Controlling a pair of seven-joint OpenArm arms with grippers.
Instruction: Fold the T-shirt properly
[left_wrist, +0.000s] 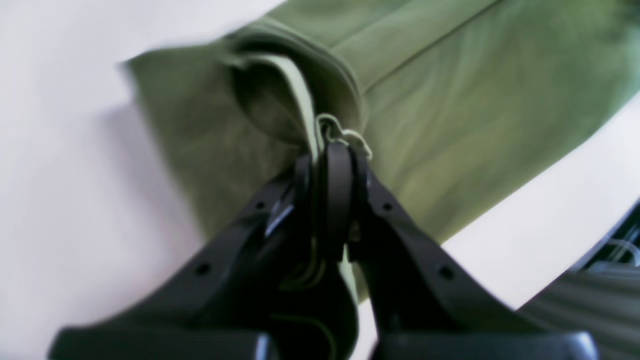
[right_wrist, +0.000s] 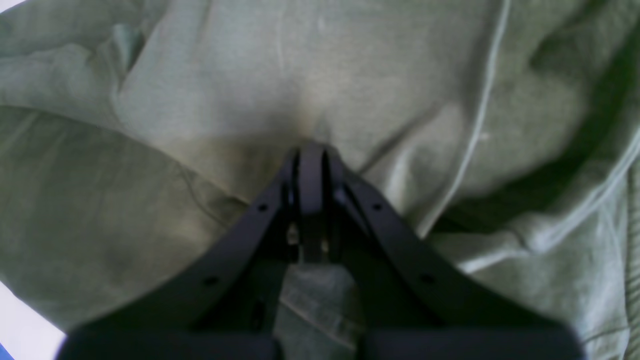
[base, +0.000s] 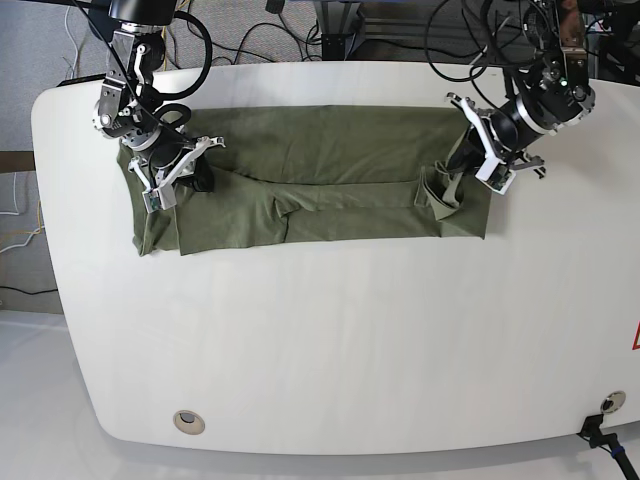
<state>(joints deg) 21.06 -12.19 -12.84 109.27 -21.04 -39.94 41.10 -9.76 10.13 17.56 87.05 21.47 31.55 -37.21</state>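
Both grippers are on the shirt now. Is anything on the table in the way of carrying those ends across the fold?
Nothing visible is. The left gripper and the right gripper are each shut on an end of the T-shirt, with no other object between. The white table around the shirt shows only two small round fittings near its front edge and a red mark at its right edge, well away.

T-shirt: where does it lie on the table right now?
In the base view the T-shirt stretches across the far half of the white table, pinched between the right gripper and left gripper.
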